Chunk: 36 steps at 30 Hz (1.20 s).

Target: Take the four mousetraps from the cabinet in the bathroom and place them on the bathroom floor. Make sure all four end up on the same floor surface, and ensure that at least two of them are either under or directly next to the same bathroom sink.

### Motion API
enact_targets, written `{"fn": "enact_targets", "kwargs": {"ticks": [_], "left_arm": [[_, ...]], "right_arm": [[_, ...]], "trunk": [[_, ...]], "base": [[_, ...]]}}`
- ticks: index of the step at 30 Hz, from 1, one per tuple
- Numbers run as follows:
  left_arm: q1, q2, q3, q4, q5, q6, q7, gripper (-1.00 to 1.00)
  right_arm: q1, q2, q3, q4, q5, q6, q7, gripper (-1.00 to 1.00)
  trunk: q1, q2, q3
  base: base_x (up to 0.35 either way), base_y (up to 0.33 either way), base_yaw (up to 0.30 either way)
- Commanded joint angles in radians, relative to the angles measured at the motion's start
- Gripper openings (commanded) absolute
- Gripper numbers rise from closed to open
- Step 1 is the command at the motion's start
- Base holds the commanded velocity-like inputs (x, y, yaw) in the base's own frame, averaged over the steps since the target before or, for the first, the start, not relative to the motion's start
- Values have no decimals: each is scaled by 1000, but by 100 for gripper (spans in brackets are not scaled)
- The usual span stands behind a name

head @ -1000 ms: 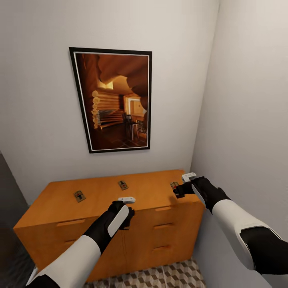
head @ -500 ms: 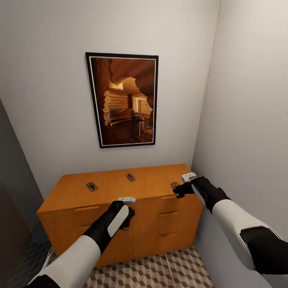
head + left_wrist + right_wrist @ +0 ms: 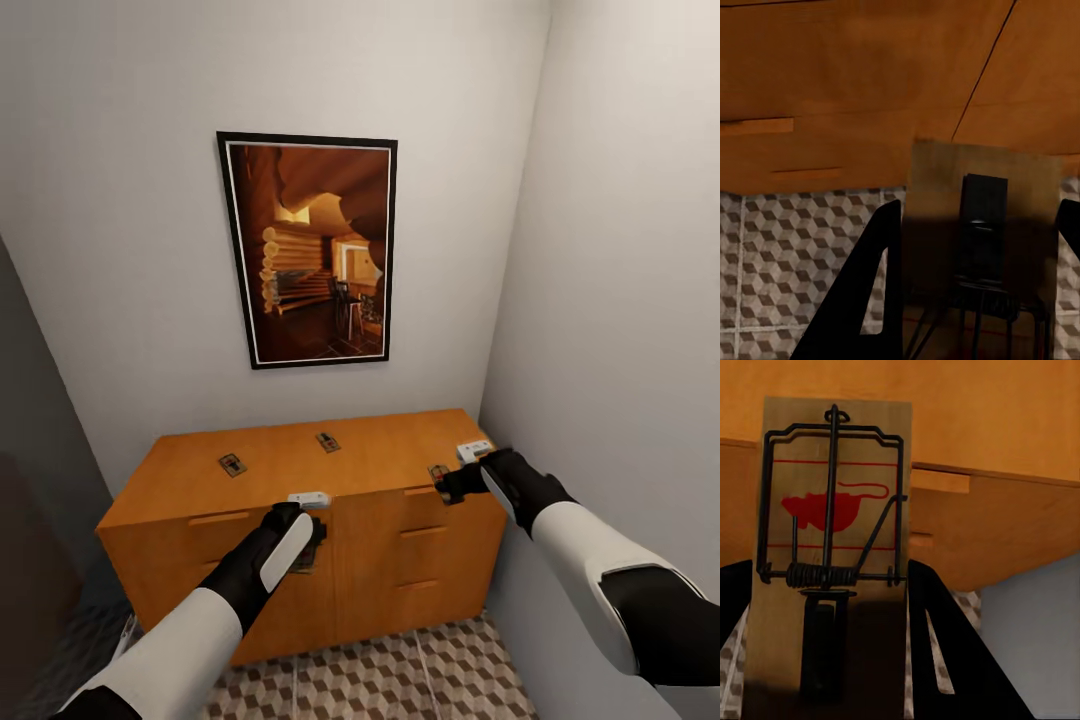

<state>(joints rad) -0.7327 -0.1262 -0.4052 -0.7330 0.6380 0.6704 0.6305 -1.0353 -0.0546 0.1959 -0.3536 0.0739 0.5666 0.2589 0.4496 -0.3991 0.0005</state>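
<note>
- Both arms have dropped slightly since earlier; the left gripper point(image 3: 303, 522) and right gripper point(image 3: 452, 482) each stay clamped on a mousetrap point(image 3: 832, 547).
- Two mousetraps point(image 3: 232, 464) remain on the cabinet point(image 3: 400, 560); a loosening grip could drop one on the bathroom floor point(image 3: 400, 680) far from any sink.

A low orange-brown wooden cabinet point(image 3: 300, 500) stands against the back wall in a corner, on the cube-patterned tiled floor point(image 3: 400, 680), beneath a framed picture point(image 3: 315, 250). Two small flat wooden mousetraps point(image 3: 232, 464) point(image 3: 327, 441) lie apart on its top, toward the rear. The left pincer point(image 3: 300, 530) holds a third mousetrap point(image 3: 979, 232) before the cabinet's front; the right pincer point(image 3: 455, 480) holds a fourth point(image 3: 832, 510) at its right front corner.
</note>
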Motion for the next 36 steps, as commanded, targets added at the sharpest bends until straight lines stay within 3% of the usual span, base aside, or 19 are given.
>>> {"fn": "enact_targets", "kwargs": {"ticks": [1, 4, 5, 6, 8, 11, 14, 16, 20, 25, 27, 30, 32, 36], "left_arm": [[-1, 5, -4, 0, 9, 1, 11, -100], [-1, 18, -6, 28, 9, -16, 10, -100], [-1, 20, -7, 76, 11, -50, 6, -100], [-1, 18, -10, 171, 12, -120, -21, -100], [-1, 18, -11, 258, 11, -180, -65, -100], [-1, 25, -12, 466, 8, -328, -207, -100], [-1, 28, -13, 668, 5, -486, -333, -100], [7, 40, -13, 757, 2, -603, -413, -100], [80, 73, -14, 800, 3, -683, -493, -100], [176, 84, -15, 811, -1, -804, -520, -100], [220, 86, -15, 812, -28, -883, -524, -100], [269, 89, -15, 813, -101, -963, -556, -100], [287, 95, -14, 812, -133, -982, -593, -100], [297, 101, -6, 808, -149, -987, -617, -100]], "right_arm": [[0, -1, 2, 3, 4, 4, 6, -100], [4, 2, 2, 50, 3, 3, 5, -100], [9, 3, 1, 97, 2, -12, 5, -100], [16, 3, 1, 182, 0, -85, 5, -100], [21, 3, 1, 270, -1, -175, 4, -100], [48, 0, 0, 390, -3, -352, 2, -100], [126, -2, -1, 417, -4, -420, -19, -100], [182, -2, -1, 424, -4, -468, -52, -100], [290, -2, -1, 428, -5, -588, -116, -100], [406, -2, -3, 429, -2, -659, -222, -100], [440, -3, -4, 429, -2, -687, -241, -100], [480, -5, -5, 429, -2, -711, -251, -100], [508, -10, -7, 429, -3, -748, -254, -100], [555, -16, -8, 429, -43, -846, -283, -100]], "trunk": [[0, -1, 0], [0, -1, 0], [0, -1, 0], [0, -1, 0], [0, -1, 0], [0, -1, 0], [0, -1, 0], [0, -1, 0], [0, -1, 0], [0, -1, 0], [0, -1, 0], [0, -1, 0], [0, -1, 0], [0, -1, 0]], "base": [[0, 0, 0], [0, 0, 0], [0, 0, 0], [0, 0, 0], [0, 0, 0], [0, 0, 0], [0, 0, 0], [0, 0, 0], [0, 0, 0], [0, 0, 0], [0, 0, 0], [0, 0, 0], [0, 0, 0], [0, 0, 0]]}}
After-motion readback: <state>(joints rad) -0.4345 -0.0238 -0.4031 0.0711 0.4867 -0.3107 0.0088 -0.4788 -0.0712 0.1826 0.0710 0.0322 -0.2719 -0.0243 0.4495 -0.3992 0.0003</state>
